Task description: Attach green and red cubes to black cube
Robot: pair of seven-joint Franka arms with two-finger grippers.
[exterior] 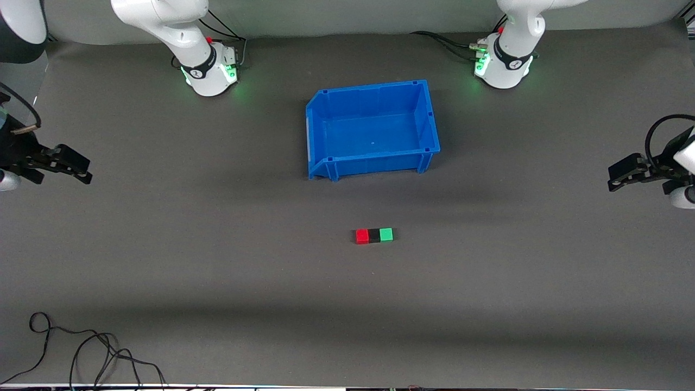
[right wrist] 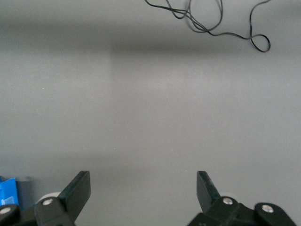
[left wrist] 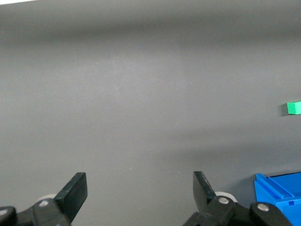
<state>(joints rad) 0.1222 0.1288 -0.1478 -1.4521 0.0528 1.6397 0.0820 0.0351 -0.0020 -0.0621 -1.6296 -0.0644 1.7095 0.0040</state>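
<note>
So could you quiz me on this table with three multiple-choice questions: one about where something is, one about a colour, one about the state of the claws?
1. Where is the row of cubes?
A. In the blue bin
B. On the table, nearer the front camera than the bin
C. In a claw

2. Which cube is in the middle?
A. Black
B. Red
C. Green

3. How are the two claws?
A. Both open and empty
B. Both shut on cubes
C. One is holding the bin

Answers:
1 B: the red cube, black cube and green cube lie on the mat; the blue bin is empty.
2 A: black touches red and green.
3 A: the left claw and right claw show wide gaps with nothing between.
</note>
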